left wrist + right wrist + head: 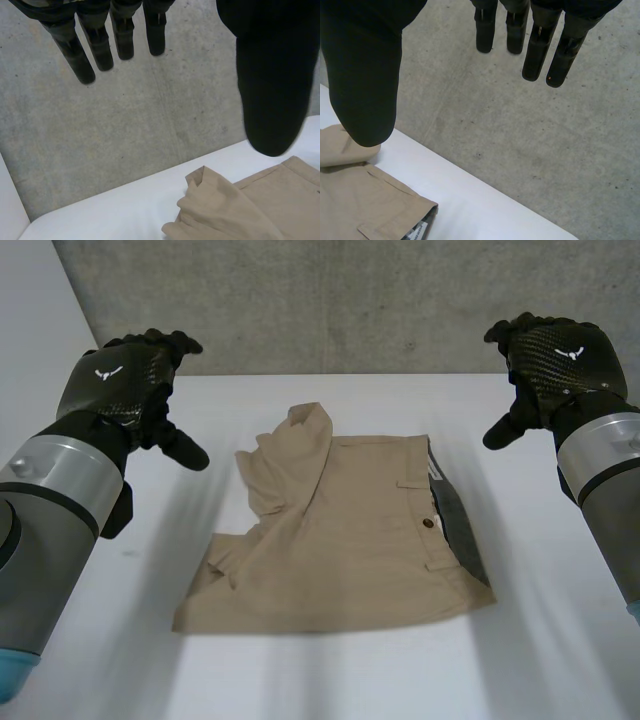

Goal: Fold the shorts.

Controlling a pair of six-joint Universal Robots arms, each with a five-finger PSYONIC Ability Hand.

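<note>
**Both hands open above the table, shorts lying between them**

The left hand (125, 375) hangs over the left side of the white table (540, 660). Its fingers are straight and spread away from the thumb, and it holds nothing. Its back carries a small white horned emblem (103, 373) with no lettering. In the left wrist view the fingers (95, 45) point toward the concrete wall (350, 300). The crumpled leg of the shorts lies below the thumb tip, apart from it.

The tan shorts (340, 540) lie at the middle of the table, between the two hands and touched by neither. One leg is turned over and bunched at the far left corner. The waistband, with its grey lining (460, 530) and a dark button (428, 524), faces the right hand. A white label (417, 231) sits at the far end of the waistband; its print is too small to read.

The right hand (555, 360) hangs over the right side of the table, fingers straight, thumb held wide, empty. It bears the same white emblem.
</note>
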